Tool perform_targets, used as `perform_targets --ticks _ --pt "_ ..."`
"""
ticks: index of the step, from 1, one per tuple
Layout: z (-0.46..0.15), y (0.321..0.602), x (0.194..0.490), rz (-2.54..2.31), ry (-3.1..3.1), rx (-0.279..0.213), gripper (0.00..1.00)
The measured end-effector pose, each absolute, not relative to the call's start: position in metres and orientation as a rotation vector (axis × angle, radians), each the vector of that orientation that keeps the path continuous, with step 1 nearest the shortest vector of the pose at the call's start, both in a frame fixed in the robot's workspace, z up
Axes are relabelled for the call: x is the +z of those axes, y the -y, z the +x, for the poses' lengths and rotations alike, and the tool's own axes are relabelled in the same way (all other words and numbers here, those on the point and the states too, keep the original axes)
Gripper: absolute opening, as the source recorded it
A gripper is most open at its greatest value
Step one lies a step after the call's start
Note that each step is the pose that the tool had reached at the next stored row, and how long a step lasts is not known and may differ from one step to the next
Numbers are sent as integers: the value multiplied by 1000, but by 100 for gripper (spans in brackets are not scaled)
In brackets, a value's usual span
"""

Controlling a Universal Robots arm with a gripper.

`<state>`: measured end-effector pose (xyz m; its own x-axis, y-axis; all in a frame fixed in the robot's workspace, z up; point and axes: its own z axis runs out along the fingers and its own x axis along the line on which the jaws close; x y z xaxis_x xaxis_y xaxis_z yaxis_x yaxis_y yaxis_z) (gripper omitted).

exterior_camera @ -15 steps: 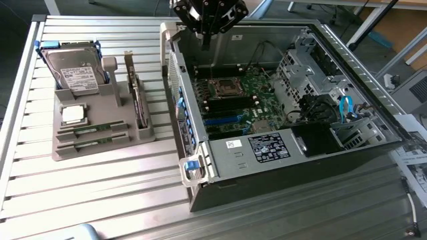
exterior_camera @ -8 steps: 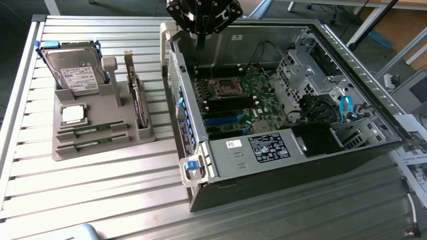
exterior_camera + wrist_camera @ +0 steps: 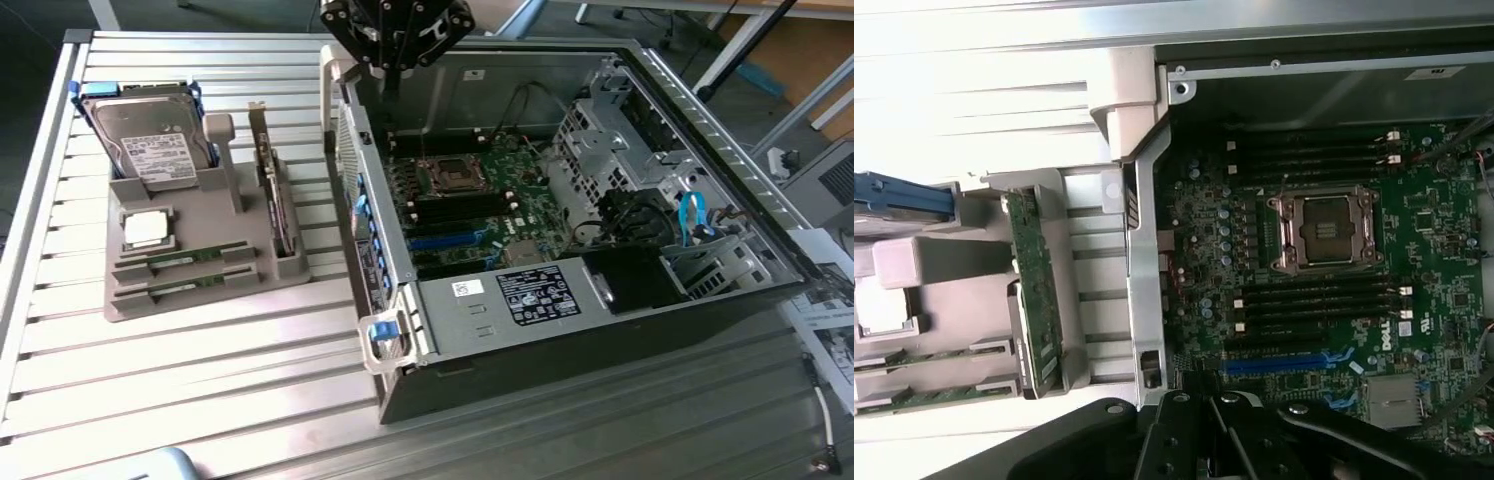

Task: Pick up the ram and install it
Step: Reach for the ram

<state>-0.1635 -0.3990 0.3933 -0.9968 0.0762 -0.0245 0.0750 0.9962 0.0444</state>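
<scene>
Two green ram sticks lie side by side in the front slots of a grey holder tray (image 3: 200,300): one ram (image 3: 180,258), (image 3: 929,357) and its twin (image 3: 180,287), (image 3: 929,395). My gripper (image 3: 391,70), (image 3: 1224,440) hangs high over the far rim of the open computer case (image 3: 534,330), above the case wall nearest the tray. It holds nothing that I can see and is well apart from both sticks. Inside the case lies the green motherboard (image 3: 514,165) with an empty processor socket (image 3: 445,178), (image 3: 1324,230) and black memory slots (image 3: 1314,300) beside it.
The tray also carries a hard drive (image 3: 147,140), a square silver processor chip (image 3: 147,228) and an upright dark expansion card (image 3: 278,195), (image 3: 1036,285). The case's raised side wall (image 3: 360,200) stands between tray and motherboard. Cables and a drive cage (image 3: 641,220) fill the case's right.
</scene>
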Motion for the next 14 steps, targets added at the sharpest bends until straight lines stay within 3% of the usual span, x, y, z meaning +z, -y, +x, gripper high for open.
perform_targets --ticks 14 --pt "-188 399 393 118 -3112 68 11"
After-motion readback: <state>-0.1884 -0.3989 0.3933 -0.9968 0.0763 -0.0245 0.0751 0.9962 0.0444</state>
